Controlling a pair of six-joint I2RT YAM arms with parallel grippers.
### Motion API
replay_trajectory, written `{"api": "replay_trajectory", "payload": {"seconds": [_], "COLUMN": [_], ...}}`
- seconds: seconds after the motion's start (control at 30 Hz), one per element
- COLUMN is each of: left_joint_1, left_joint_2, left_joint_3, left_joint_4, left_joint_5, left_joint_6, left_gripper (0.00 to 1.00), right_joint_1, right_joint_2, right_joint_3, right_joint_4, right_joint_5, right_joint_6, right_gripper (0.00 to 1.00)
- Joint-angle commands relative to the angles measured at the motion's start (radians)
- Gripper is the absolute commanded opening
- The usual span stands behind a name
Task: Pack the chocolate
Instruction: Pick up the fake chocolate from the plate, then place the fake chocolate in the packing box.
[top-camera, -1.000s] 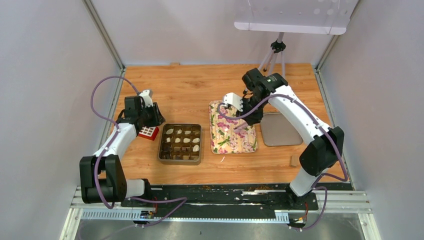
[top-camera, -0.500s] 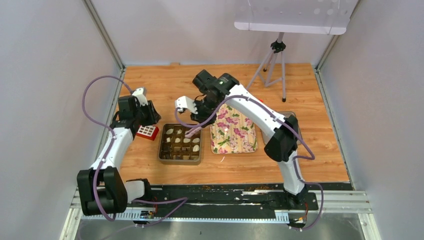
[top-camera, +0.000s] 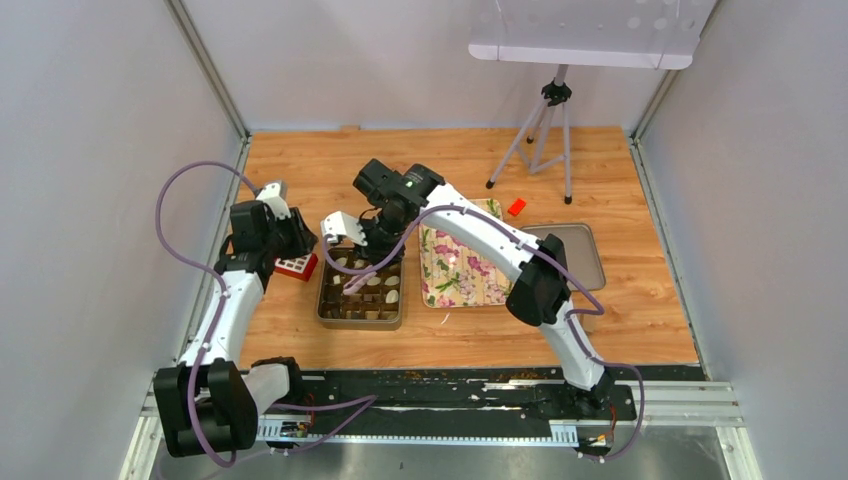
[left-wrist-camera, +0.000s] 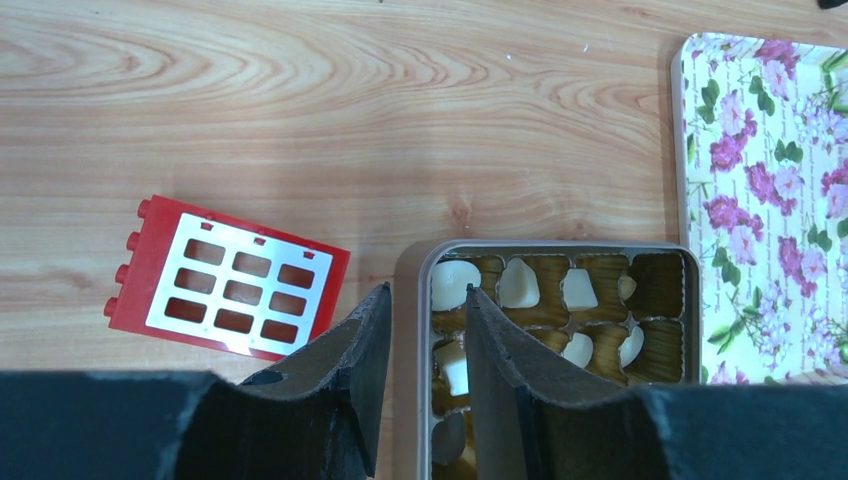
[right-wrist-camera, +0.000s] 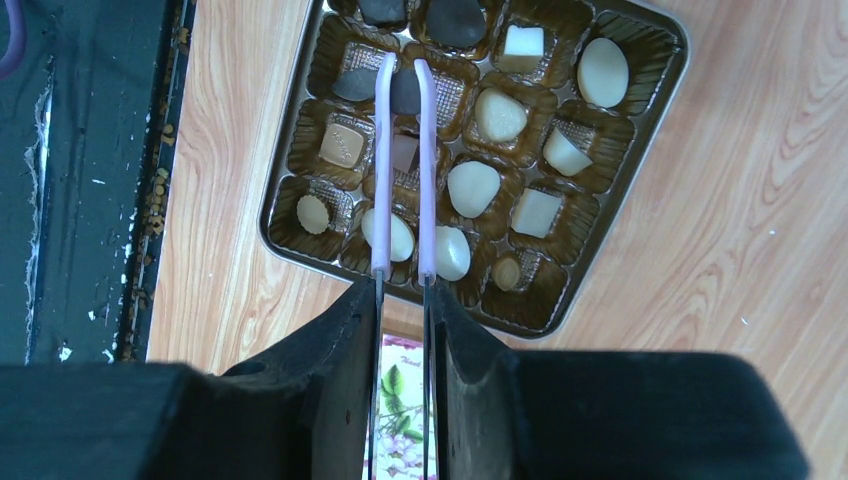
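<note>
1. Beneath the tweezers (right-wrist-camera: 383, 150) now sits the box (top-camera: 360, 321), not the floral tray (top-camera: 465, 275): the right gripper (right-wrist-camera: 402, 292), clamped on them, has swung across.
2. Under the tips, chocolate (right-wrist-camera: 472, 188) lies in cups; a drop looks near.
3. Alongside, the left gripper (left-wrist-camera: 425, 330) hangs above the table, jaws apart.

No legible text, label or number on anything here.

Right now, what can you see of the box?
The box is a square, round-cornered, metal-looking tin with a gold-brown gridded liner, many cups holding chocolate. It lies flat on the table between the red brick and the floral tray. The left gripper hangs beside it; tweezers in the right gripper reach over it.
</note>
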Motion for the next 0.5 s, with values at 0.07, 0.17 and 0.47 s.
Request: {"api": "replay_trajectory", "payload": {"seconds": [0.07, 0.17, 0.47], "left_joint_1": [0.008, 0.008, 0.009], "left_joint_2": [-0.035, -0.037, -0.042], "left_joint_3": [-0.011, -0.014, -0.02], "left_joint_4": [0.022, 0.028, 0.038], "left_joint_5": [0.005, 0.008, 0.013], "left_joint_6": [-0.021, -0.023, -0.029], "left_gripper": [0.42, 0.42, 0.42], "right_joint_1": [0.018, 0.021, 0.022], "right_joint_2": [0.018, 0.019, 0.014], "right_joint_3": [0.033, 0.027, 0.021], "right_joint_4": [0.052, 0.062, 0.066], "right_joint_5": [0.0, 0.013, 0.026], "right_joint_6": [0.024, 0.034, 0.047], "right_gripper": [0.2, 0.27, 0.32]}}
